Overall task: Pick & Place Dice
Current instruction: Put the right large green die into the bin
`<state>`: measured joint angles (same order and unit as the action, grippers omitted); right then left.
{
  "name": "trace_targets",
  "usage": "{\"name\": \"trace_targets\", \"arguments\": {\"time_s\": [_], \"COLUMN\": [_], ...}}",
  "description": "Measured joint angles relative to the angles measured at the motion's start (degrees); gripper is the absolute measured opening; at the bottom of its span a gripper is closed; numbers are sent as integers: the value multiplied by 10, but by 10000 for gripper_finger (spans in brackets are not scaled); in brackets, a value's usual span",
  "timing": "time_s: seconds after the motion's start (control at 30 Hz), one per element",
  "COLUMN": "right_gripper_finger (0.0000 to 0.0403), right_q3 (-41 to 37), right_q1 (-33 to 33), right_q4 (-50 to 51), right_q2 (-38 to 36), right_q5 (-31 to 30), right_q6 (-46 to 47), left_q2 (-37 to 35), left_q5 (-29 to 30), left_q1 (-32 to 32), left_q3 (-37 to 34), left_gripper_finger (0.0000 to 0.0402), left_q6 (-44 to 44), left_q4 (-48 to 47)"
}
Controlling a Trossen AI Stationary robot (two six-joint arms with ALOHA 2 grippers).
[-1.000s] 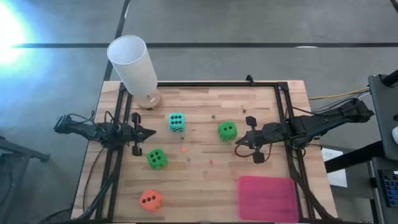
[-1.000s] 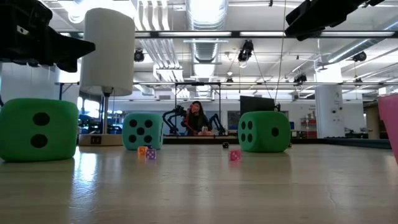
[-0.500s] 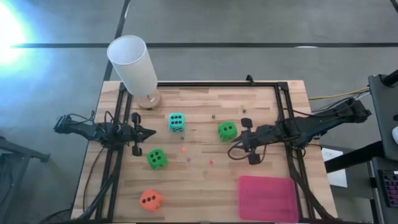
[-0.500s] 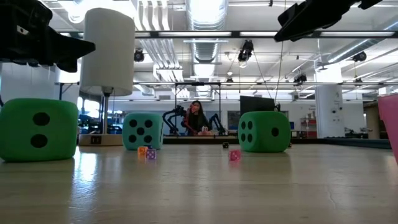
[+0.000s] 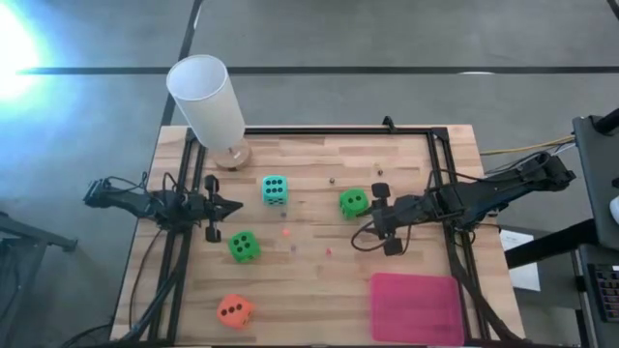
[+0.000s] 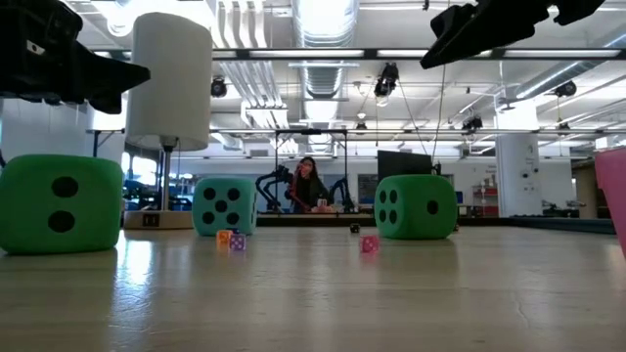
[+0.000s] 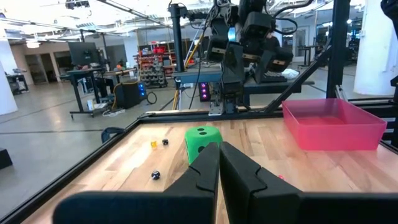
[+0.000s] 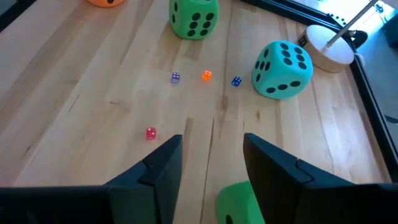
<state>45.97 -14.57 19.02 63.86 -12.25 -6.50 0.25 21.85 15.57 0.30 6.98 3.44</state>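
High view: the right gripper [image 5: 370, 224] hovers just right of the green die [image 5: 352, 202], fingers spread, not touching it. The left gripper [image 5: 221, 217] waits at the bench [image 5: 309, 290] left edge, fingers pressed together. The teal die [image 5: 275, 189], second green die [image 5: 243, 246] and orange die [image 5: 234, 310] lie well apart; the pink tray [image 5: 418, 307] sits near right.

Right wrist view: the green die [image 8: 242, 204] lies just beyond the gap between the spread fingers [image 8: 163, 168].

Four dice [image 5: 274, 189] lie spread across the table [image 5: 309, 290], a tray [image 5: 416, 307] at its right front corner.
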Motion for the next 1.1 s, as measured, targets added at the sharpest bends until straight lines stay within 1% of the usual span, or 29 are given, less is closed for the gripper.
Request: {"name": "trace_targets", "arguments": {"time_s": [0.2,0.57,0.7,0.8,0.93,1.1], "right_gripper_finger": [180,179,184,184,183,185], "right_q3": [12,20,19,19,19,19], "right_q1": [0,0,1,9,30,59], "right_q4": [0,0,0,0,0,-1], "right_q2": [-2,-2,-2,-2,0,24], "right_q5": [0,0,-23,-29,-29,-22], "right_q6": [0,-4,-10,-7,21,29], "left_q2": [0,0,0,0,0,0], "left_q5": [0,0,0,0,0,0], "left_q1": [0,0,0,0,0,0], "left_q3": [0,0,0,0,0,0], "left_gripper_finger": [19,19,19,19,19,19], "left_q6": [0,1,1,1,2,2], "left_q4": [0,0,0,0,0,0]}}
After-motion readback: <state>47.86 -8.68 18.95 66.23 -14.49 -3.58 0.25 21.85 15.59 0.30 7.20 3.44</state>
